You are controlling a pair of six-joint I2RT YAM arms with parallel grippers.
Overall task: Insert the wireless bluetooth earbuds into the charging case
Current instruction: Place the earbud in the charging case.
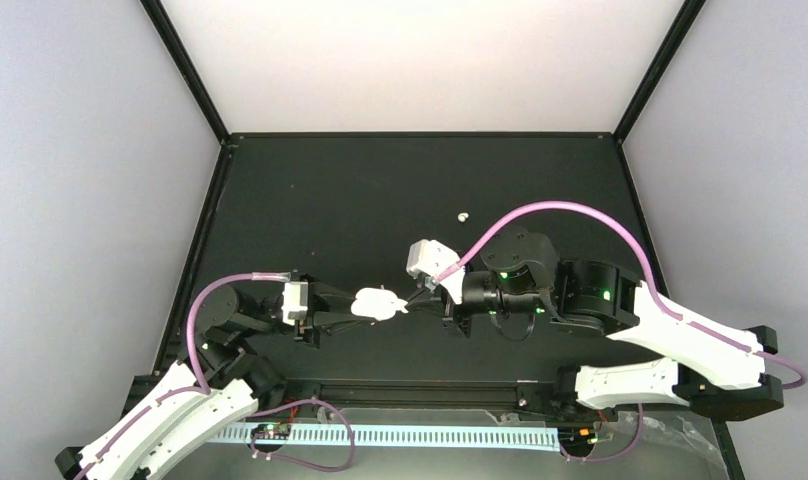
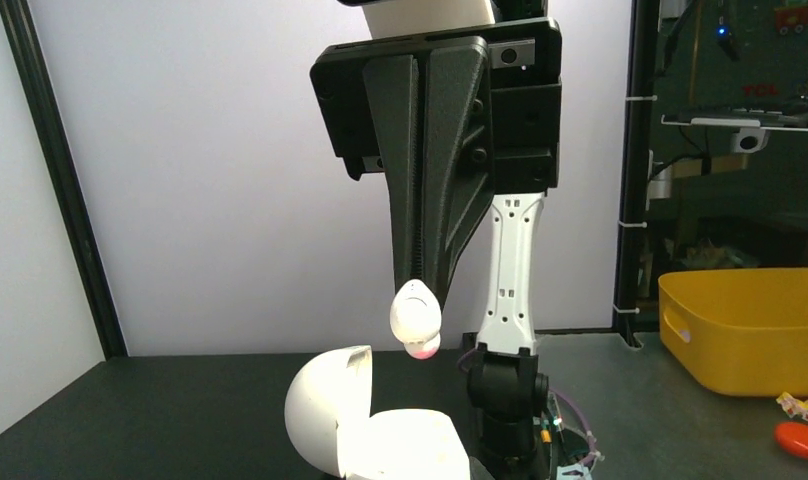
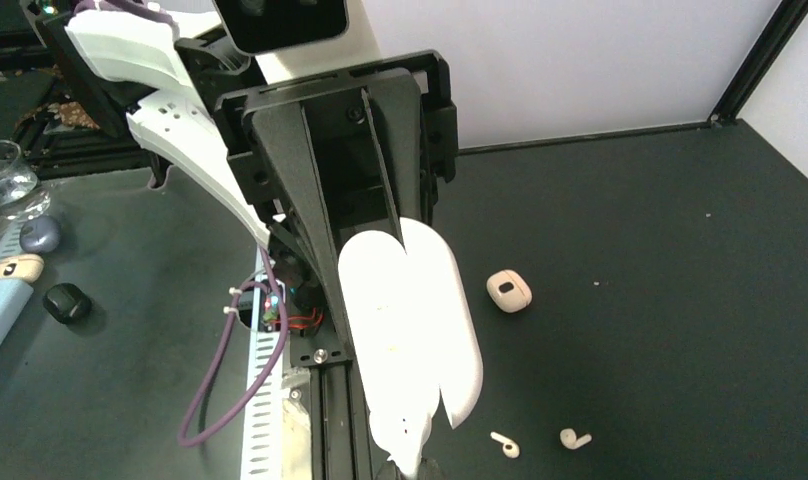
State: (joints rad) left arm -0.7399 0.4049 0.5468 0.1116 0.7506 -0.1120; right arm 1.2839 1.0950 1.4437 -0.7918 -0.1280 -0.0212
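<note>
Centrally, by the near edge of the tabletop (image 1: 380,180) and well off its sides, the right gripper (image 2: 421,282) points straight down, pinching an earbud (image 2: 416,318) just above the open white capsule (image 2: 330,405) clamped in the left gripper (image 3: 375,225); a small pale object lies on the tabletop alongside.

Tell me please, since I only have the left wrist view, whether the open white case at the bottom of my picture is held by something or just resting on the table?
Observer: It is held: the left claw is shut on the open white case.
Operator: Thank you. Which arm carries the earbud above it?
Observer: The right claw, shut on the held earbud; its arm lies on the right of the top view.
Operator: Are any other earbuds around?
Observer: Yes, the right wrist view shows a stemmed earbud and a second earbud beside it, loose on the table.
</note>
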